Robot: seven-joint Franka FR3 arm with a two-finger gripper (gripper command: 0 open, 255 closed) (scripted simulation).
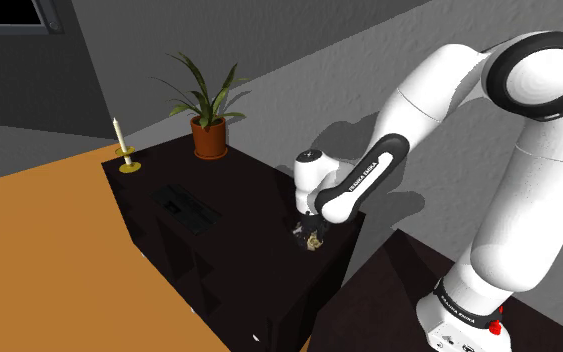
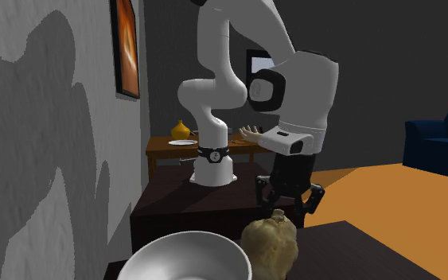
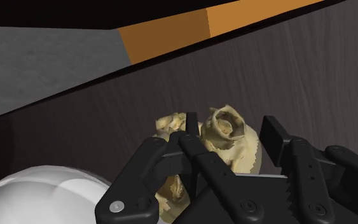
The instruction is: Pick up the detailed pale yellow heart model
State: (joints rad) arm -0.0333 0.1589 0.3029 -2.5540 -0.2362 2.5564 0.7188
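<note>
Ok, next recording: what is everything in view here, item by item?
heart model: one, pale yellow, on the dark table beside the bowl
bowl: one, white, same table
table: one, dark wood, on orange floor
potted plant: one, green in a reddish pot, table's far end
candle: one, pale on a yellow holder, table corner
painting: one, orange-toned, grey wall
side table: one, brown, beyond the stand, bearing a yellow vase and a white plate
sofa: one, blue, second exterior view's right
arm: one, white with dark joints, reaching over the table
hand: one, black, fingers apart, at the heart model
</note>
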